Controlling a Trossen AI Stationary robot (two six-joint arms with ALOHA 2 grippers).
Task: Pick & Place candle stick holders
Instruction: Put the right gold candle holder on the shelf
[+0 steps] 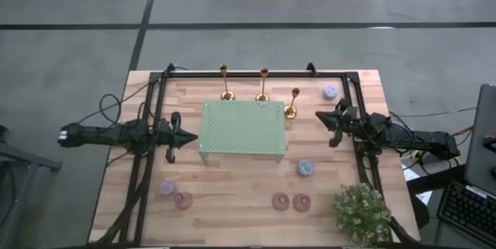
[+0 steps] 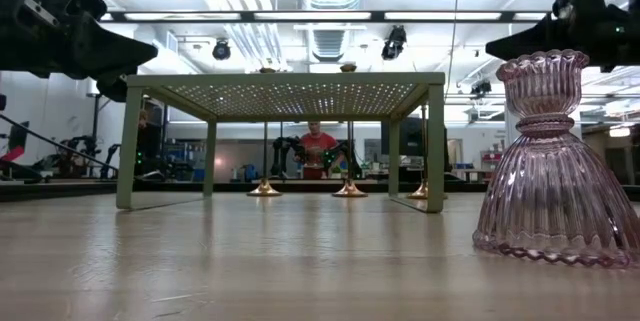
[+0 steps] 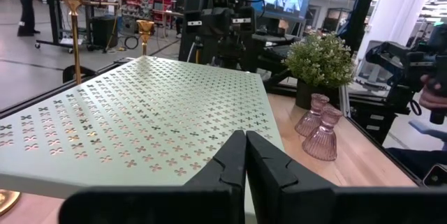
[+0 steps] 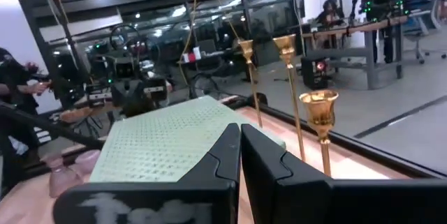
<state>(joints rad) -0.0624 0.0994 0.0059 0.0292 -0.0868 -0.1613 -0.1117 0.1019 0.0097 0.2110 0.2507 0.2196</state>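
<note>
Here, I am looking straight down at a wooden table [image 1: 232, 187] with a pale green perforated stand [image 1: 242, 128] sitting in its middle. Three brass candlesticks are standing upright along the far edge of the stand: one [image 1: 225, 82] near its far left corner, one [image 1: 263, 84] near the middle of that edge, and one [image 1: 292, 102] just beside the far right corner. None of them is being held. My left gripper [image 1: 186, 135] is hanging just beside the stand's left edge, its fingers [image 3: 230, 161] pressed together around nothing. My right gripper [image 1: 320, 116] is hanging to the right of the stand, near the third candlestick, and it too is closed and empty. Small squat glass pieces are lying around the table: a lavender one [image 1: 167, 188] and a pink one [image 1: 184, 200] at the near left, two pink ones [image 1: 291, 201] at the near middle, a blue one [image 1: 305, 167] right of the stand, and another pale one [image 1: 331, 91] at the far right. A small potted plant [image 1: 362, 212] is sitting at the near right corner. A person [image 2: 318, 147] is showing in the room beyond.
</note>
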